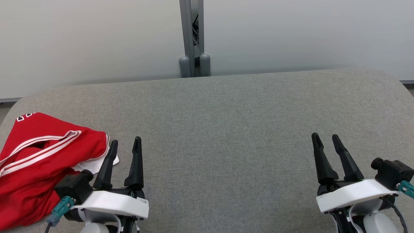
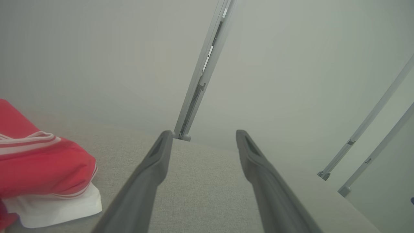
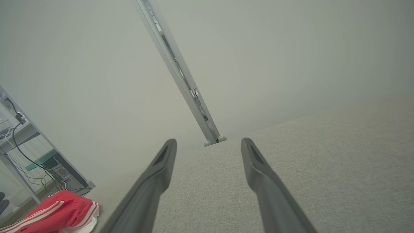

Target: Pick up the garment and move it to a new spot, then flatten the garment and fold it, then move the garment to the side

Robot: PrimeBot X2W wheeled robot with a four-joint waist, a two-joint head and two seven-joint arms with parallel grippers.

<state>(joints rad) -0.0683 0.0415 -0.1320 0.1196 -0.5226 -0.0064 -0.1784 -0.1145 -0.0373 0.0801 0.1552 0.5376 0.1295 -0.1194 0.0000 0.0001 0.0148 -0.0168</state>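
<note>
The left gripper (image 1: 125,139) is holding its two dark fingers (image 1: 136,163) wide apart and gripping nothing, with bare tabletop (image 1: 226,123) showing between them in the left wrist view. Its outer finger is sitting just beside the garment (image 1: 38,161), close to a white hem that is sticking out from under the red cloth, and the wrist view is showing a strip of tabletop between finger and hem. The right gripper (image 1: 324,135) is likewise standing with its fingers spread and empty, well apart from the garment, over the right part of the tabletop. The garment, red with white stripes, is lying bunched at the near left corner of the tabletop, running off the left and bottom edges of the head view. Grey fabric is covering the tabletop, and its far corners are curving round. Behind it, a grey post (image 1: 193,38) is standing between two pale wall panels (image 1: 81,38). In the right wrist view, a desk (image 3: 19,136) with dangling cables is showing beyond the garment.
</note>
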